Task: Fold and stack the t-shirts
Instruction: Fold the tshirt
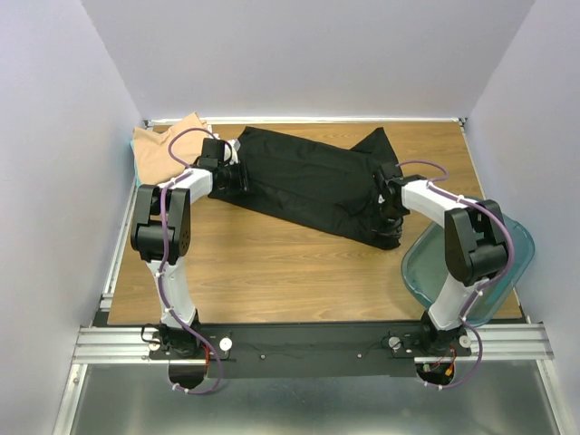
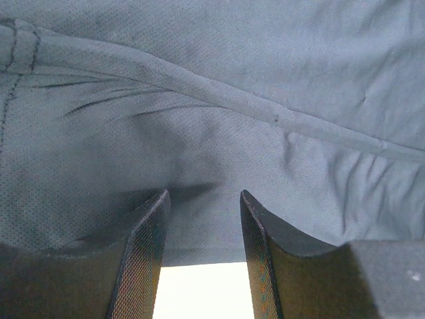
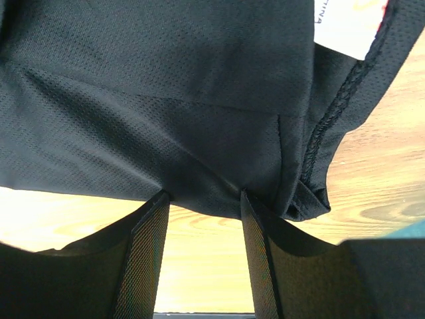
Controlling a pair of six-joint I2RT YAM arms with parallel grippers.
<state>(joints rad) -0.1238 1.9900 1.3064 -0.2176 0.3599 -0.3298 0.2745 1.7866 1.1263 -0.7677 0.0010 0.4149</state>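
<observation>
Entry, single moment.

The black t-shirt [image 1: 308, 181] lies spread on the desk [image 1: 290, 272]. Its long axis slants from far left to near right. You have one hand at each end: your left hand [image 1: 227, 174] at the far-left end and your right hand [image 1: 390, 216] at the near-right end.

Left hand [image 2: 204, 196]: released. The two fingers [image 2: 143, 266] stand apart with an open gap. Dark cloth [image 2: 212, 100] fills the view above the tips, and a seam [image 2: 279, 119] crosses it on a slant. The cloth's edge runs across the gap, with bright desk below it. You cannot tell from this view whether the tips touch the cloth.

Right hand [image 3: 202, 194]: also released, with the fingers [image 3: 143, 266] apart. The shirt's lower edge [image 3: 166, 86] sits right at the fingertips, and bare desk shows in the gap beneath. A white tag [image 3: 345, 23] shows at the upper right of that view, next to a stitched hem.

The tan t-shirt [image 1: 168, 145] lies folded in the far left corner of the desk, near the black one's end. You cannot tell whether the two touch.

The teal bin [image 1: 421, 272] sits at the near right corner, partly under your right arm.
</observation>
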